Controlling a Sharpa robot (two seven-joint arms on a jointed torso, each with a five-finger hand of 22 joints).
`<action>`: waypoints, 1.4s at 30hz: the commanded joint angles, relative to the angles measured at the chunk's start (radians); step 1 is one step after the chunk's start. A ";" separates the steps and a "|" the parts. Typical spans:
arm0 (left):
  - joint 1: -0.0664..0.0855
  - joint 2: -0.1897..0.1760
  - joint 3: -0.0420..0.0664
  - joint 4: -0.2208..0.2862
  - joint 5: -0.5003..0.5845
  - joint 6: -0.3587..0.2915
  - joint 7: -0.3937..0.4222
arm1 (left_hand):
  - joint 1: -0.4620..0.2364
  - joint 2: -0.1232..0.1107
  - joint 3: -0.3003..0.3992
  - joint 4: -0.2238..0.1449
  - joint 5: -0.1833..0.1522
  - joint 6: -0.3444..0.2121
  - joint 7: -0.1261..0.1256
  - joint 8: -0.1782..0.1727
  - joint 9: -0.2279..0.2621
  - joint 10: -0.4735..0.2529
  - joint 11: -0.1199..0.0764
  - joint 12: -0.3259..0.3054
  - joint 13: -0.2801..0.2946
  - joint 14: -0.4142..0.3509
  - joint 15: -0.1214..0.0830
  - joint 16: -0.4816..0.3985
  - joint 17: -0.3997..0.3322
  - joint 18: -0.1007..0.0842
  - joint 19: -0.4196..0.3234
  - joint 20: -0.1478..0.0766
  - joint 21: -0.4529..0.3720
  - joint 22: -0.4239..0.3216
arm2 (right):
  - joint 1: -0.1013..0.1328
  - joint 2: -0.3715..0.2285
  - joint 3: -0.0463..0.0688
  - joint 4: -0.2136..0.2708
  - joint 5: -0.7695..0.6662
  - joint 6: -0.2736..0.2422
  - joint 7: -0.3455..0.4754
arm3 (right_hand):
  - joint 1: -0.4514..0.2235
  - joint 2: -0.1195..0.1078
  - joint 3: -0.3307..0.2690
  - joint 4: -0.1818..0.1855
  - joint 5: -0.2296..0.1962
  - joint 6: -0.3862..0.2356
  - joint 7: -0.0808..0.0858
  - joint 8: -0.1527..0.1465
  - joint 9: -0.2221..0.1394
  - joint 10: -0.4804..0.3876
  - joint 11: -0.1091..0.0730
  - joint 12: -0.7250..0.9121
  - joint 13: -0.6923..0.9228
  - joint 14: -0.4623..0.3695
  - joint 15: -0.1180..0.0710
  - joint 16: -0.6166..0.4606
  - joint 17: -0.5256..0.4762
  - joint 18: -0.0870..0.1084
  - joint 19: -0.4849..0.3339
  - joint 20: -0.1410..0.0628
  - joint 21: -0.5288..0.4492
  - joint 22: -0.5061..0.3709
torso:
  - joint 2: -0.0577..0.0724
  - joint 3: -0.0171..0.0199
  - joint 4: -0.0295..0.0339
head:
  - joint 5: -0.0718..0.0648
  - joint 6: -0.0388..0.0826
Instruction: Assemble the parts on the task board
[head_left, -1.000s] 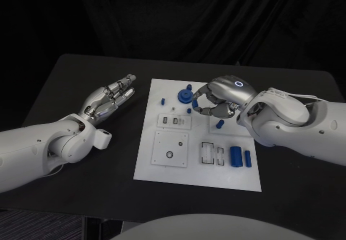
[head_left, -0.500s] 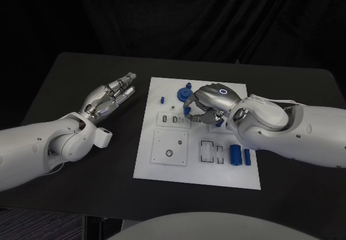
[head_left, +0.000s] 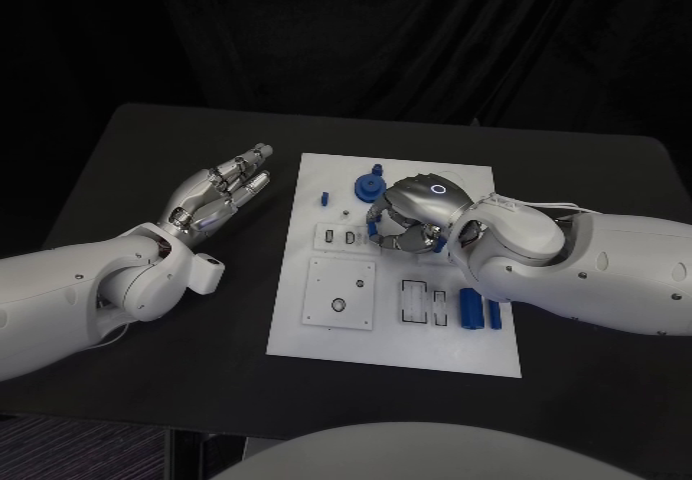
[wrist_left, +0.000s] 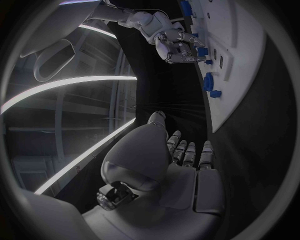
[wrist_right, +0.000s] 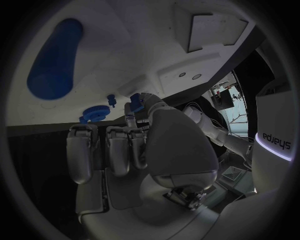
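Blue part (wrist_right: 135, 102): small, rigid, judged light and slippery; pinched at its sides by right hand (head_left: 411, 215); left hand (head_left: 216, 195) spread, idle

The task board (head_left: 392, 340) lies mid-table (head_left: 144, 150). The left hand (head_left: 216, 197) rests left of it. The right hand (head_left: 411, 215) hangs over its middle, with cylinders (head_left: 472, 308) nearer, to the right.

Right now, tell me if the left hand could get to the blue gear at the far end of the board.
Probably yes. The left hand lies open beside the board, and nothing stands between it and the gear.
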 joint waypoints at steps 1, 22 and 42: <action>-0.001 0.002 0.001 0.000 0.002 0.013 0.133 | 0.013 0.001 0.004 0.001 0.007 -0.002 0.005 0.001 0.001 -0.002 0.006 -0.003 0.000 -0.002 0.007 -0.004 -0.001 0.007 -0.002 0.005 -0.003 -0.001 | -0.004 0.002 0.001 -0.002 -0.012 0.024 -0.029 | -0.007 0.001 -0.001 -0.008 -0.006 0.010 -0.005 -0.005 0.005 0.104 0.008 0.003 0.263 0.093 0.005 -0.003 0.214 -0.002 0.079 0.000 -0.007 0.245 | 0.000 -0.0006 0.0003 | 0.001 -0.001; -0.001 0.003 0.001 -0.001 0.002 0.019 0.127 | 0.013 0.002 0.006 0.001 0.007 -0.001 0.006 0.001 0.001 -0.001 0.006 -0.003 0.000 -0.002 0.007 -0.004 -0.001 0.007 -0.002 0.006 -0.003 -0.001 | -0.006 0.013 0.001 -0.016 -0.012 0.071 0.005 | -0.065 -0.001 -0.005 -0.028 -0.164 -0.041 -0.002 -0.045 0.022 0.104 0.010 0.003 0.263 0.090 0.008 -0.011 0.199 0.000 0.075 0.006 -0.015 0.242 | 0.000 -0.0003 -0.0005 | 0.002 -0.004; -0.001 0.004 0.001 -0.006 0.002 0.026 0.121 | 0.013 0.002 0.006 0.002 0.007 0.001 0.007 0.001 0.001 -0.002 0.007 -0.003 0.000 -0.002 0.008 -0.004 -0.001 0.007 -0.002 0.006 -0.003 -0.001 | -0.007 0.011 0.001 -0.012 -0.012 0.058 0.026 | -0.102 -0.023 -0.061 0.002 -0.344 -0.241 0.008 -0.086 -0.010 0.104 0.019 0.003 0.263 0.089 0.015 -0.014 0.191 0.001 0.075 0.011 -0.020 0.241 | 0.000 -0.0006 -0.0001 | 0.001 -0.006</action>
